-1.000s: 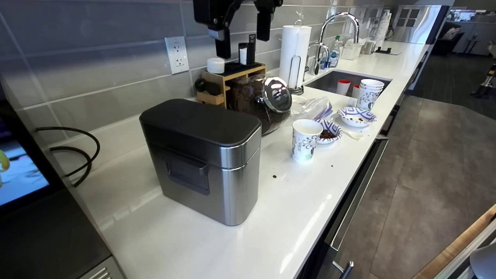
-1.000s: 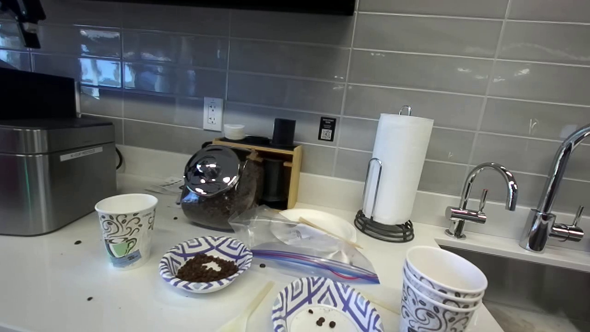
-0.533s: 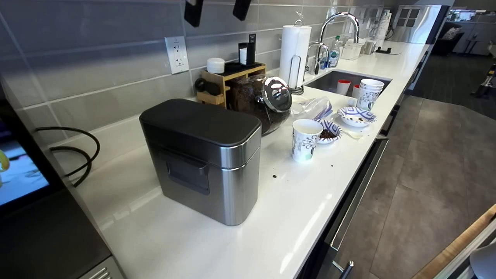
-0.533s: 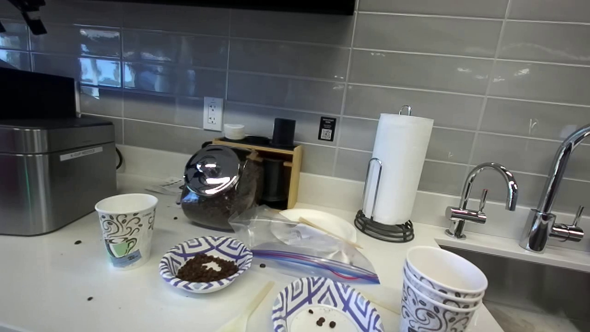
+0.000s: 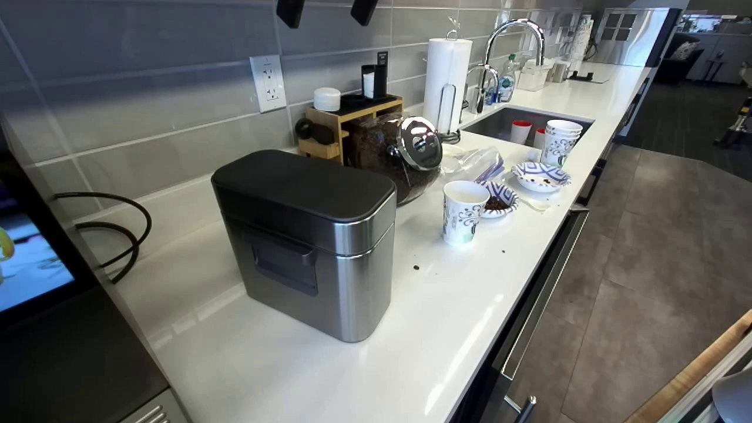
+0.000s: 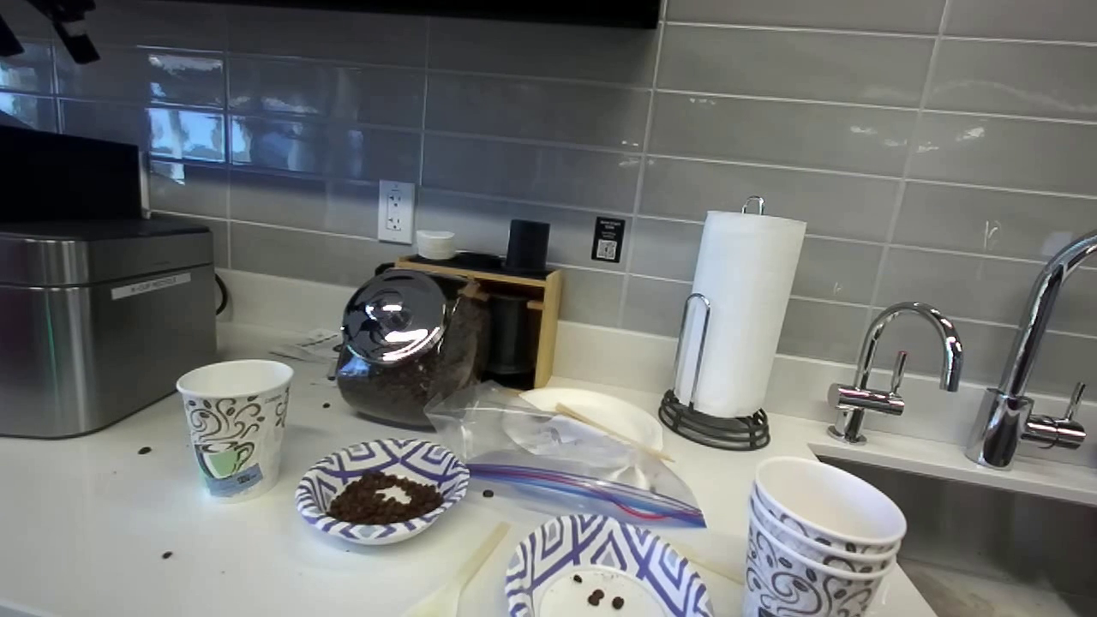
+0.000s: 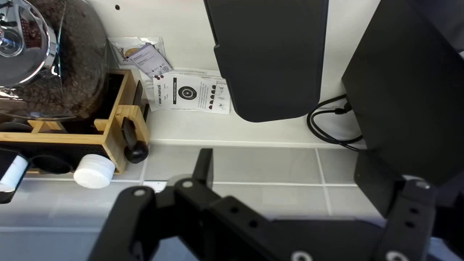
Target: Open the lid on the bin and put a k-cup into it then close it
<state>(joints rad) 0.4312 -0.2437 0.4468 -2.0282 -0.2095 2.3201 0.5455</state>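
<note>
Overhead, the end effector hangs spread apart, grey tiles behind, white counter below.

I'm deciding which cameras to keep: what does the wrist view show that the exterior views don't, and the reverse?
Only the wrist view: readable print on the user-manual sheet. Only the exterior views: the sides of the steel bin, the paper towel roll, the patterned bowls and the stacked cups. Shared by all: the bin's closed lid, the glass jar, the wooden rack and the open gripper.
</note>
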